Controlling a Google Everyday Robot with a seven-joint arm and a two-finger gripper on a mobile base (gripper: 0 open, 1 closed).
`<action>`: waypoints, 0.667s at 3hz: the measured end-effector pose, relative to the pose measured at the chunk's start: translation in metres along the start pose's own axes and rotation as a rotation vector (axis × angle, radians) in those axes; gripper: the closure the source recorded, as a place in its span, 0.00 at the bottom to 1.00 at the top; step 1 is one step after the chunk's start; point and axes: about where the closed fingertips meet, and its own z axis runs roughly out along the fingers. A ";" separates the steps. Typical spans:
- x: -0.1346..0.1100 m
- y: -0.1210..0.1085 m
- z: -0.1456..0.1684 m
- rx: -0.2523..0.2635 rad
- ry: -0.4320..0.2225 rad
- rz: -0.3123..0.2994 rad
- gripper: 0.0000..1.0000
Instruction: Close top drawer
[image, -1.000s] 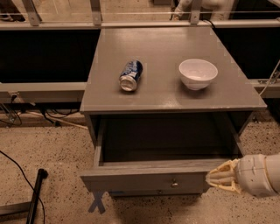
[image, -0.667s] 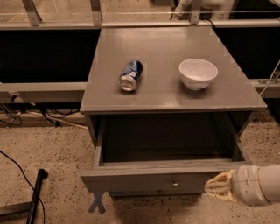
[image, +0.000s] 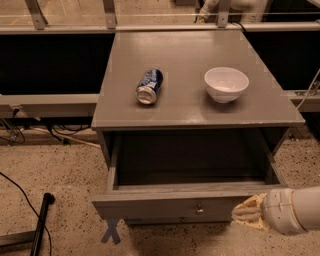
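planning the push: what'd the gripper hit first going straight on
The gripper, low right, would likely meet the front panel of the grey wooden top drawer near its right end; depth unclear.

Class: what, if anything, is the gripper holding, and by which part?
Nothing, as far as shows. The gripper lies at the right end of the open top drawer front, away from the knob; contact cannot be told.

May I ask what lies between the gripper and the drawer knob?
Camera view: only the top drawer's bare front panel; the gripper sits at its right end.
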 end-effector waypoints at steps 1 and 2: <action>0.000 0.000 0.000 0.000 0.000 0.000 1.00; 0.003 0.002 0.025 -0.005 -0.075 0.010 1.00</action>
